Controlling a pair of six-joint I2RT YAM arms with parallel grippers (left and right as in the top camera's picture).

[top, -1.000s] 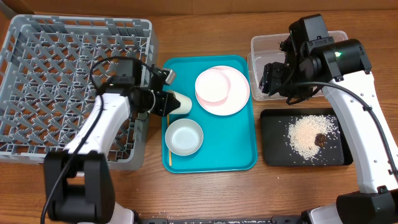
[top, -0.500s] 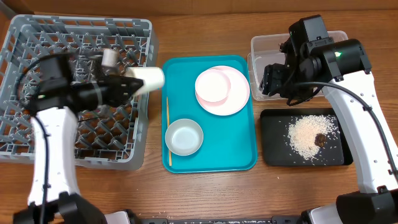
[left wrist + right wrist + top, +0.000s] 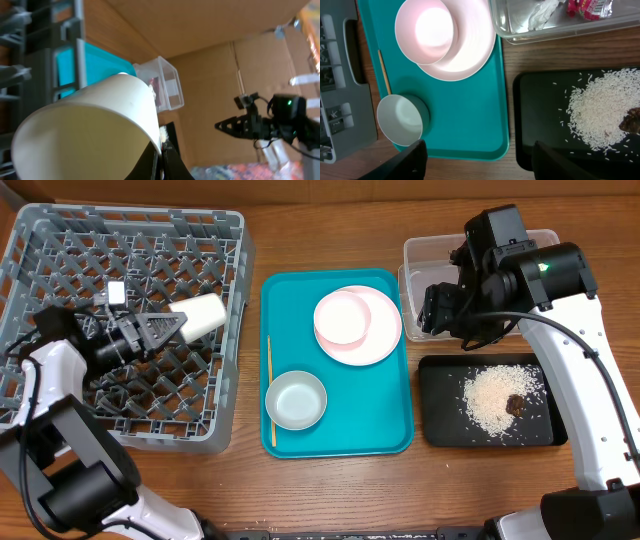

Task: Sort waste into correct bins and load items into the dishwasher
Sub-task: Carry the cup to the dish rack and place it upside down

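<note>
Robot lab bench — cardboard walls [image 3: 225, 30], wooden table [image 3: 330, 490].

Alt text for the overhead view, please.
The left end effector holds a white cup on its side over the grey dish rack. A teal tray in the middle carries a pink bowl on a plate, a bowl and a wooden stick; the right end effector hovers over the clear tub, beside a black tray of rice.

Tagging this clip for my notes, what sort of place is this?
Probably a lab mock-up of a kitchen: cardboard walls, plus a dish rack and teal tray on a wooden table.
</note>
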